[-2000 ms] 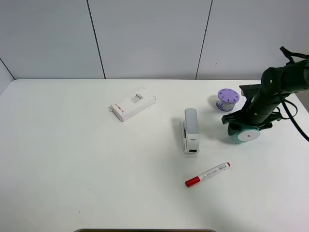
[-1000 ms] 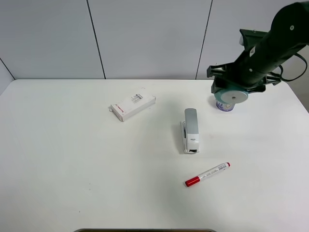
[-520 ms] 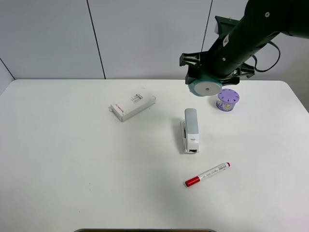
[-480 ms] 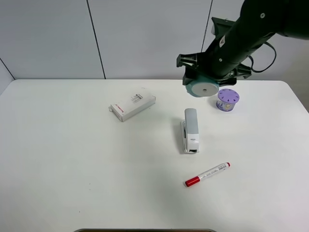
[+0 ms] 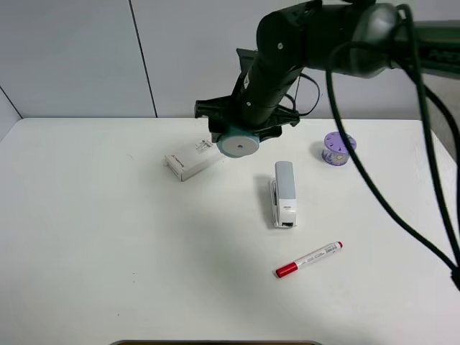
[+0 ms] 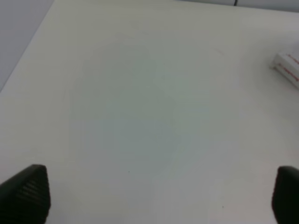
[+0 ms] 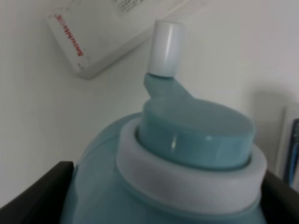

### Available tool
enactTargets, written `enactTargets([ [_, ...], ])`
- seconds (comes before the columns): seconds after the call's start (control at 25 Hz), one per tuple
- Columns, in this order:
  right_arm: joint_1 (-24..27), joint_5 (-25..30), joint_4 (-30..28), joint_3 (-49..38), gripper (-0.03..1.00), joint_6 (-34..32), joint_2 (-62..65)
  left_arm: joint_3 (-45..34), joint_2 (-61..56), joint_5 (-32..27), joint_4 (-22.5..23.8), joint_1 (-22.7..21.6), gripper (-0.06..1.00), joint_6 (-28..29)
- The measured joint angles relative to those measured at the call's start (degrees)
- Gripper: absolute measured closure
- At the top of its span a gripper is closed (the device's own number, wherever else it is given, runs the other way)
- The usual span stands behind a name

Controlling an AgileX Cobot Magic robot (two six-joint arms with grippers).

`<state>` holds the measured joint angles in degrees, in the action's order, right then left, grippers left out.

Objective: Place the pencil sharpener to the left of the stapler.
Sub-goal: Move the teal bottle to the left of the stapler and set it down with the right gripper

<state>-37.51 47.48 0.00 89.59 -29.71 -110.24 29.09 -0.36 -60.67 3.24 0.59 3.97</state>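
Note:
The teal pencil sharpener (image 5: 238, 143) hangs in the air above the table, its pale round face toward the camera, with my right gripper (image 5: 243, 128) shut on it. It hovers up and left of the grey-white stapler (image 5: 283, 193), close to the white box. The right wrist view is filled by the teal sharpener (image 7: 187, 158) with its white knob (image 7: 164, 47); dark fingers (image 7: 35, 189) flank it on both sides. In the left wrist view, my left gripper (image 6: 161, 193) is open over bare table, only its two dark fingertips (image 6: 28, 192) showing.
A flat white box (image 5: 192, 159) lies left of the stapler, partly under the held sharpener. A purple cylinder (image 5: 338, 148) stands at the right rear. A red-capped marker (image 5: 309, 259) lies in front of the stapler. The box corner (image 6: 287, 67) shows in the left wrist view.
My right arm has lifted the sharpener from the table's right side and carried it leftward, past the purple cylinder and over the stapler toward the white box.

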Motion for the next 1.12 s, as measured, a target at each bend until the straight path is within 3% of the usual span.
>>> enactTargets([
  [0.32,-0.95,-0.18,0.00,0.73,0.29,-0.17,-7.04,0.00,0.00,0.00,0.00,0.00,-0.01,0.00],
  [0.64,-0.95,-5.21,0.00,1.37,0.29,-0.17,-12.64,0.00,0.00,0.00,0.00,0.00,-0.01,0.00],
  [1.12,-0.95,-2.15,1.33,6.70,0.29,-0.22,-19.50,0.00,0.00,0.00,0.00,0.00,-0.01,0.00],
])
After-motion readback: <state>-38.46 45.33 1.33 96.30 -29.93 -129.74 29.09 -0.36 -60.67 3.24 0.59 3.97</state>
